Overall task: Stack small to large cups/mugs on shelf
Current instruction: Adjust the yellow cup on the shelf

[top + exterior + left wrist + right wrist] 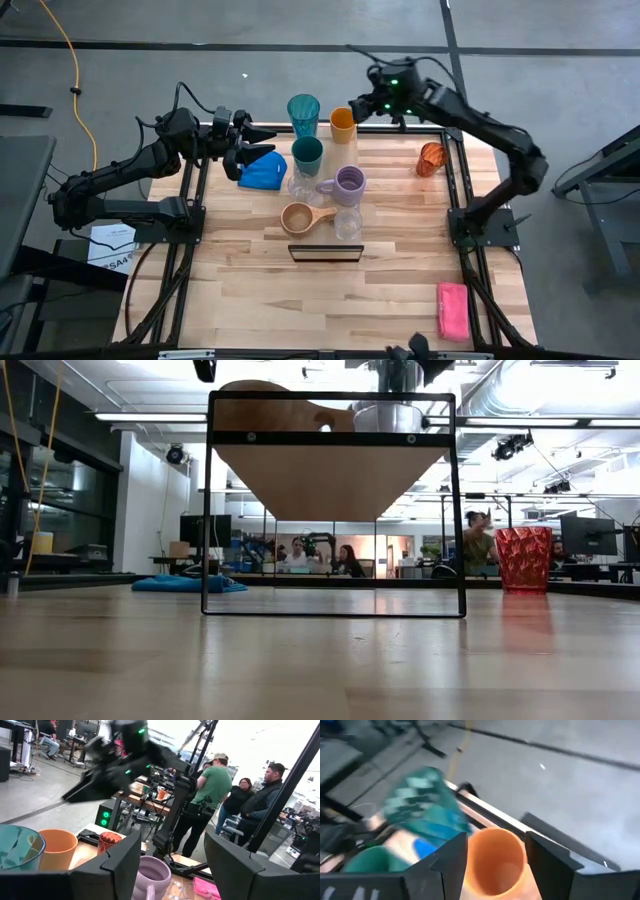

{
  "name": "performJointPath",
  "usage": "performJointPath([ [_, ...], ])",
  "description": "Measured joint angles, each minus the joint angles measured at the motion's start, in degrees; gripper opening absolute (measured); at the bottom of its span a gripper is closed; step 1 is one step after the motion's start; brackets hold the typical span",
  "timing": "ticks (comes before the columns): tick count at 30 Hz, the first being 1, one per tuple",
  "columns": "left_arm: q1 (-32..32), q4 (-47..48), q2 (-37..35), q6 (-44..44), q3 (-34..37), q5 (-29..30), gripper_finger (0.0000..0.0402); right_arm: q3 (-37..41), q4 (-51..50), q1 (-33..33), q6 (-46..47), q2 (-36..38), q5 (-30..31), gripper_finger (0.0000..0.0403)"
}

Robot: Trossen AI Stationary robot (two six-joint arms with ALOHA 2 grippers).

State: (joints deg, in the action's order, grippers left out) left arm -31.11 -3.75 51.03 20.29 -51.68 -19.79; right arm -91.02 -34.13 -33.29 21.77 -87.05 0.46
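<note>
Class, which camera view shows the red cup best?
The low view: the red cup stands whole, side-on, unobstructed. The high view shows it small from above; the left wrist view shows only part; the right wrist view shows none.

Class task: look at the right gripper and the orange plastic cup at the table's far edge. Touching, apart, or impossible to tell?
Cannot tell. In the right wrist view the orange plastic cup sits between the right gripper's open fingers, but motion blur hides any gap or contact.

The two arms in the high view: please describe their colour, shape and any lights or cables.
Both arms are dark, jointed and slim. The left gripper ends in two pointed black fingers. Near the right gripper, a small green light glows on the wrist. Thin black cables loop along both arms.
</note>
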Motion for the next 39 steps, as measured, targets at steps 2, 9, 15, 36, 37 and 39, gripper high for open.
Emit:
performJointPath([
  [2, 0.0, 0.0, 0.0, 0.87, 0.0, 0.0, 0.0207, 0.0, -0.39, -0.33, 0.95, -2.38, 0.9, 0.0191],
  [9, 0.01, 0.02, 0.0, 1.18, 0.0, 0.0, 0.0207, 0.0, -4.37, -0.44, 2.27, -7.2, 2.79, 0.0191],
  [15, 0.01, 0.02, 0.0, 1.18, 0.0, 0.0, 0.0207, 0.0, -5.91, -0.51, 2.31, -7.49, 6.43, 0.0191],
  [36, 0.0, 0.02, 0.0, 1.18, 0.0, 0.0, 0.0207, 0.0, -7.63, -0.42, 2.22, -7.49, 3.18, 0.0075],
  [37, 0.0, 0.02, 0.0, 1.18, 0.0, 0.0, 0.0207, 0.0, -7.63, -0.42, 2.22, -7.49, 3.18, 0.0064],
  [39, 0.0, 0.02, 0.0, 1.16, 0.0, 0.0, 0.0207, 0.0, -7.63, -0.42, 2.19, -7.49, 3.18, 0.0042],
])
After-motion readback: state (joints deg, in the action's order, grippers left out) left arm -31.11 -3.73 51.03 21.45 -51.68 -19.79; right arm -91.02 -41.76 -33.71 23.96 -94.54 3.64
